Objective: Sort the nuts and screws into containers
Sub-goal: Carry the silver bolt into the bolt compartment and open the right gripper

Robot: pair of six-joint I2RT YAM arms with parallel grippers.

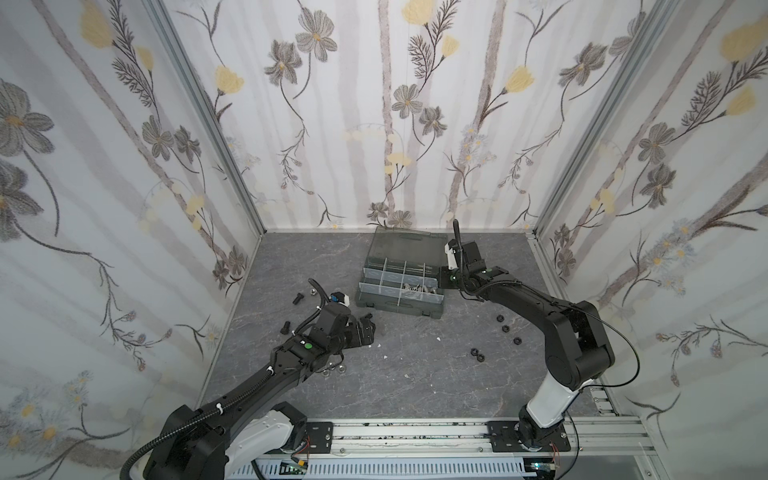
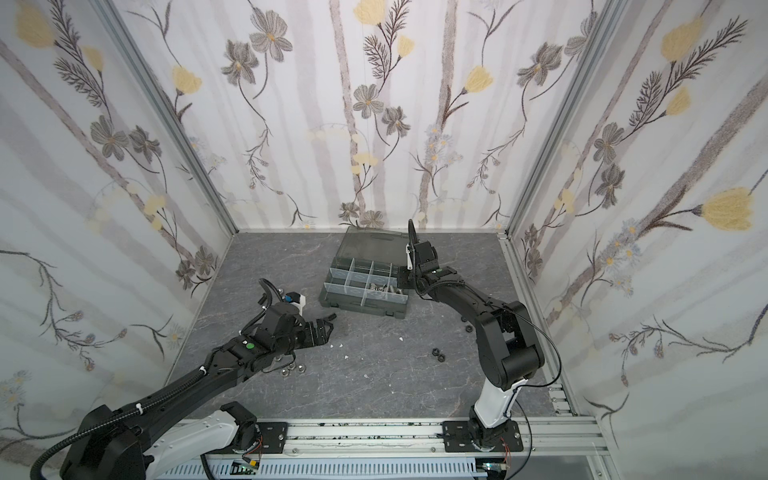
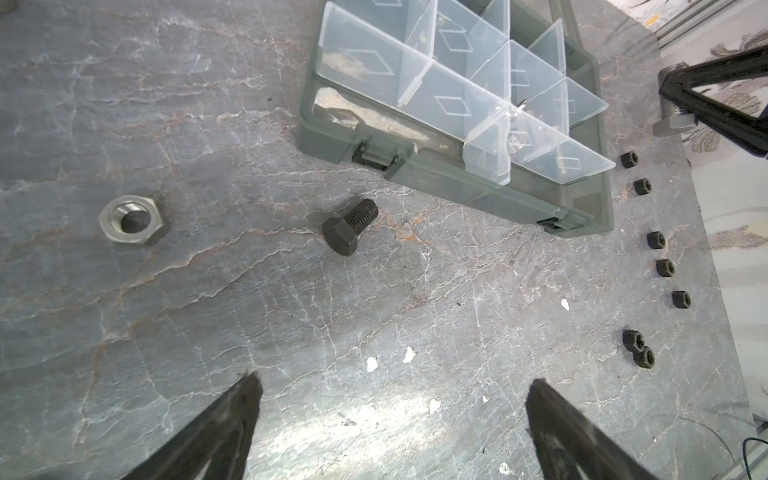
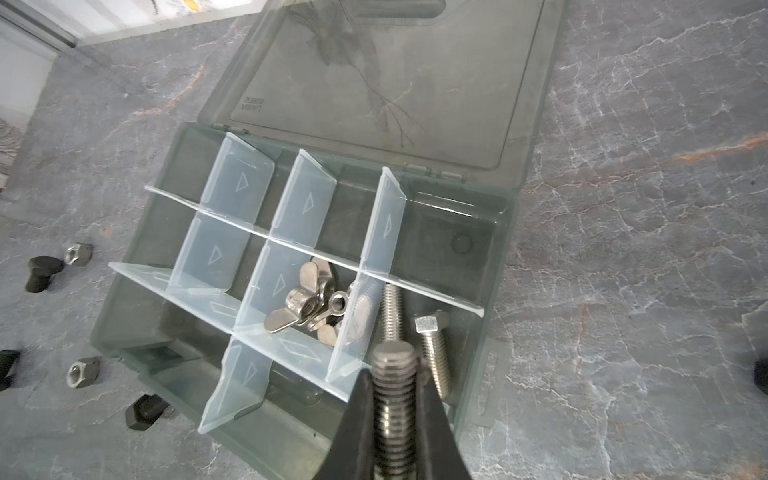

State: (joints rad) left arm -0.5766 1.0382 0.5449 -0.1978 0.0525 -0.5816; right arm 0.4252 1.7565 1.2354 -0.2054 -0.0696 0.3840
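Here, a silver screw is clamped in the right gripper over the organizer case; the left gripper is spread wide near a black screw.

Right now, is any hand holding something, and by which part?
The right hand grips a silver screw by its threaded shaft; the left hand is open and empty.

Grey tabletop with case, nuts, screws
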